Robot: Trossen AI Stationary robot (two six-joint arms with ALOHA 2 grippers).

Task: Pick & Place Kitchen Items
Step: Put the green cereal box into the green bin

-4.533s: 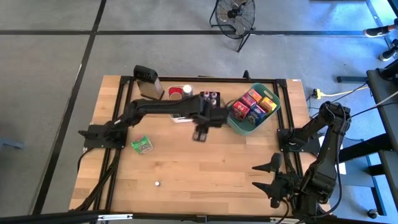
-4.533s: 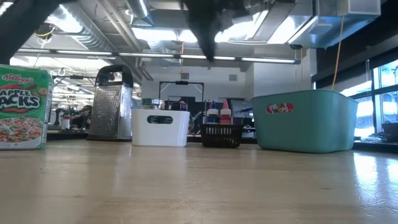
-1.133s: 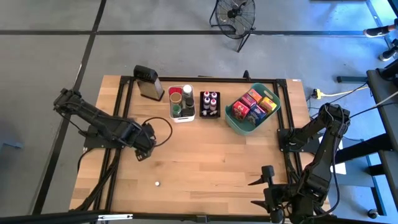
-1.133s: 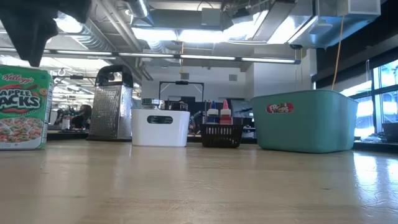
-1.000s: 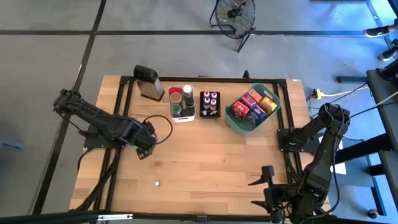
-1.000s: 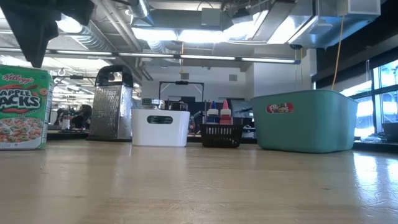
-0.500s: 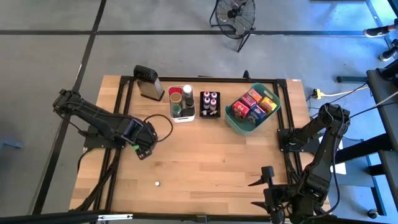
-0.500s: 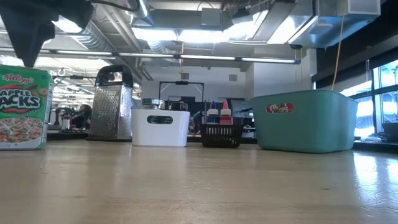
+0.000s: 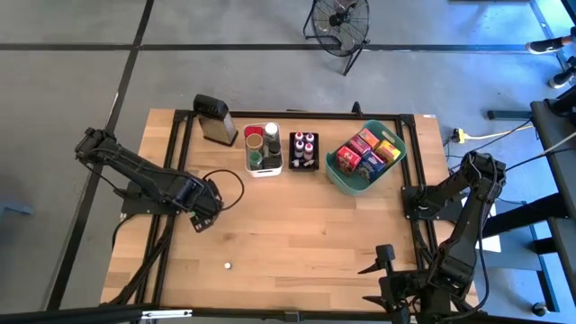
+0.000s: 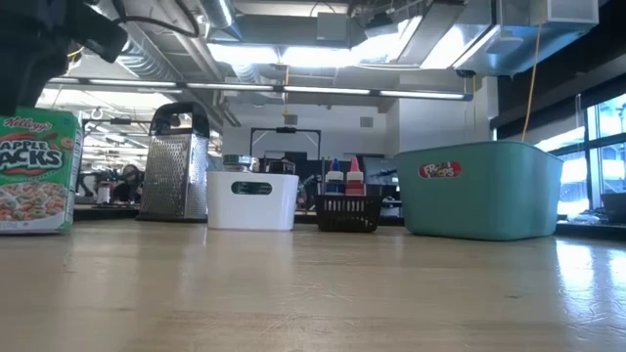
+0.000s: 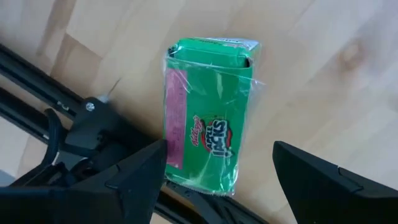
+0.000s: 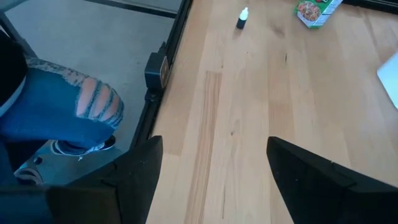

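A green Apple Jacks packet (image 11: 208,118) rests on the wood near the table's left edge; in the low view it shows at the far left (image 10: 34,171). My left gripper (image 11: 217,155) hangs above it, pointing down and open, one finger on either side, without touching; in the high view the gripper (image 9: 202,219) covers the packet. My right gripper (image 9: 378,270) waits open over the table's near right corner. Other kitchen items sit in the teal basket (image 9: 396,169), the white bin (image 9: 264,169) and the black tray (image 9: 304,167).
A metal grater (image 9: 216,119) stands at the far left. A small bottle (image 9: 229,265) lies alone near the front edge, also in the right wrist view (image 12: 242,18). The black frame rails (image 11: 37,74) run close beside the packet. A person's leg (image 12: 56,106) shows beyond the table edge.
My left gripper has moved far toward the table's left edge and sunk toward the green packet, still open. The packet has stayed where it was.
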